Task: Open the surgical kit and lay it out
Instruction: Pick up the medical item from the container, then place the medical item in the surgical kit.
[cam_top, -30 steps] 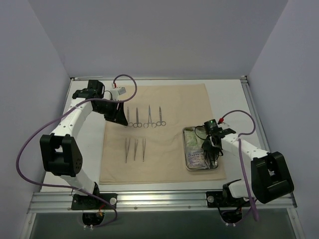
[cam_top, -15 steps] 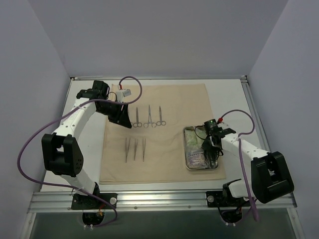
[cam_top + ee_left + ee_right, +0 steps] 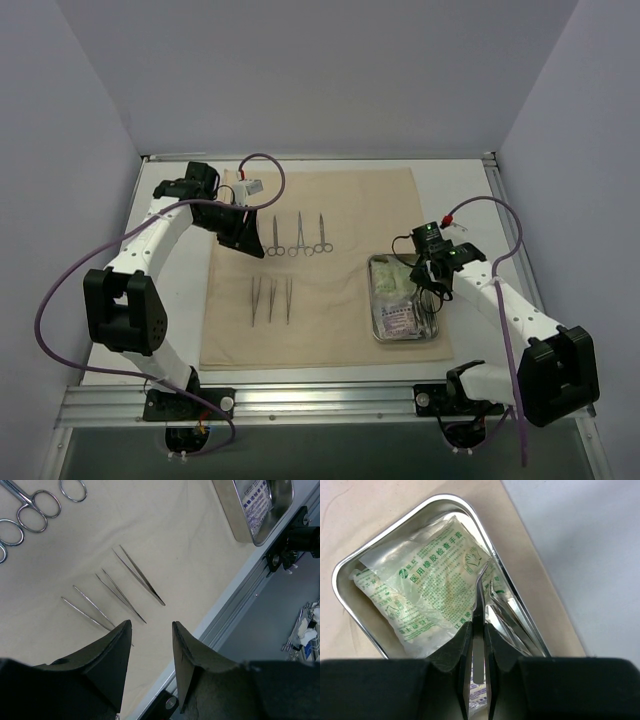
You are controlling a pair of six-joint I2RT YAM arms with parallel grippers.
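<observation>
The surgical kit lies open: its beige cloth [image 3: 330, 200] is spread flat on the table. On the cloth lie four ring-handled clamps [image 3: 298, 236] in a row, and three tweezers [image 3: 271, 299] [image 3: 142, 577] nearer the front. My left gripper [image 3: 243, 240] [image 3: 151, 624] hangs open over the left end of the clamp row, with nothing between its fingers. The steel tray [image 3: 371, 300] [image 3: 390, 530] at the right holds a green-printed glove packet [image 3: 420, 590] and a smaller packet [image 3: 398, 320]. Above the tray, my right gripper [image 3: 430, 285] [image 3: 478, 630] is shut on a thin steel tweezers [image 3: 480, 595].
An aluminium rail [image 3: 330, 400] runs along the table's near edge, just past the cloth's front hem. Pale walls close in the left, back and right sides. Purple cables loop over both arms.
My right gripper has closed on the tweezers and lifted up and back from the tray. The left gripper shifted slightly right over the leftmost clamp, then held still.
</observation>
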